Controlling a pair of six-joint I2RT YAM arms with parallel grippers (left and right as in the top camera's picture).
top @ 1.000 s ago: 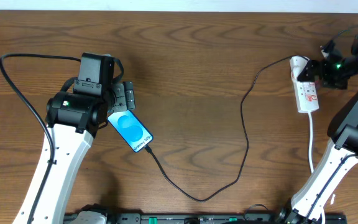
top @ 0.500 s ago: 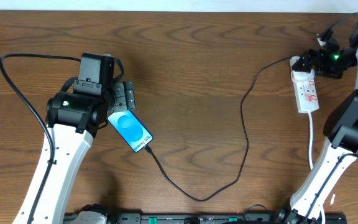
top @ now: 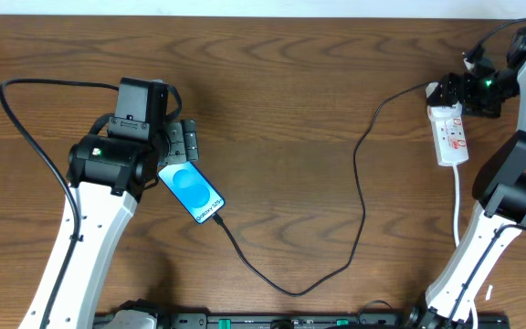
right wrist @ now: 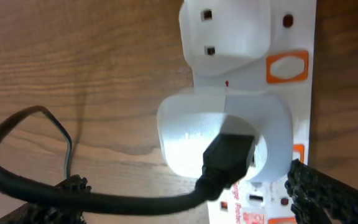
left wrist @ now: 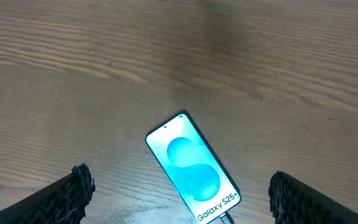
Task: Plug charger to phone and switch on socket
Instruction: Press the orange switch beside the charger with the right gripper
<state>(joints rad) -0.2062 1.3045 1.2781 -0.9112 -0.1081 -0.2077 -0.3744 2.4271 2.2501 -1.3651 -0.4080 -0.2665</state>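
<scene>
Your right gripper (top: 457,91) has slid left and a touch farther across the desk (top: 290,73). A second ago it sat just right of the far end of the socket (top: 452,137); now it is over that end, at the white plug (top: 438,91) of the charger (top: 362,183). Most of the shift came in the first half second, then only a creep. The right arm (top: 511,183) swung left with it, its wrist moving farther away.

phone (top: 193,192): flat, screen up, lit blue, lying diagonally. charger (top: 362,196): thin black cable loops from the phone's bottom edge to a white plug seated in the socket (top: 452,137), a white strip.
</scene>
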